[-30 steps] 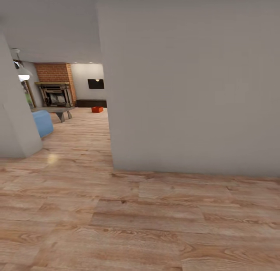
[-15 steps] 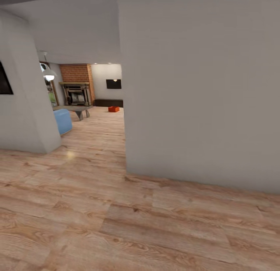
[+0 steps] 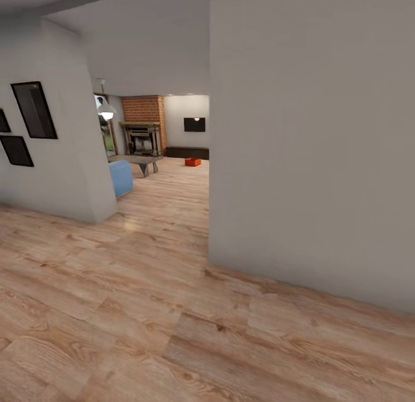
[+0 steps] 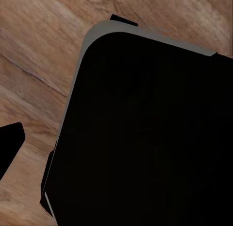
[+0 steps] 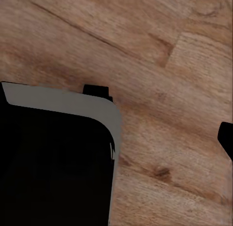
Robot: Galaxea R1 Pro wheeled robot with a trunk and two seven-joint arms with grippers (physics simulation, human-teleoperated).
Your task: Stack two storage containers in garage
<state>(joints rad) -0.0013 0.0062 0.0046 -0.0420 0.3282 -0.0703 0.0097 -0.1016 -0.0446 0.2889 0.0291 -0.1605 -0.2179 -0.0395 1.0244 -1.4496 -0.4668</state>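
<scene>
One orange-red storage container (image 3: 192, 162) sits on the light wood floor far off in the living room, in front of the long dark cabinet (image 3: 187, 152). I stand in a hallway well short of it. In the left wrist view a dark fingertip (image 4: 8, 144) pokes in at the edge over wood planks. Another dark fingertip (image 5: 226, 137) cuts the edge of the right wrist view. Neither wrist view shows how the jaws stand, and nothing shows between them.
A white wall corner (image 3: 311, 160) juts out close on the right. A left wall (image 3: 63, 160) carries dark picture frames (image 3: 34, 109). Between them the plank floor (image 3: 173, 217) leads past a blue sofa (image 3: 120, 177), a low table (image 3: 141, 160) and a brick fireplace (image 3: 142, 134).
The camera has swung left and moved, so the whole picture slid rightward. The left wall with its picture frames has come into view. The container itself has not moved.
</scene>
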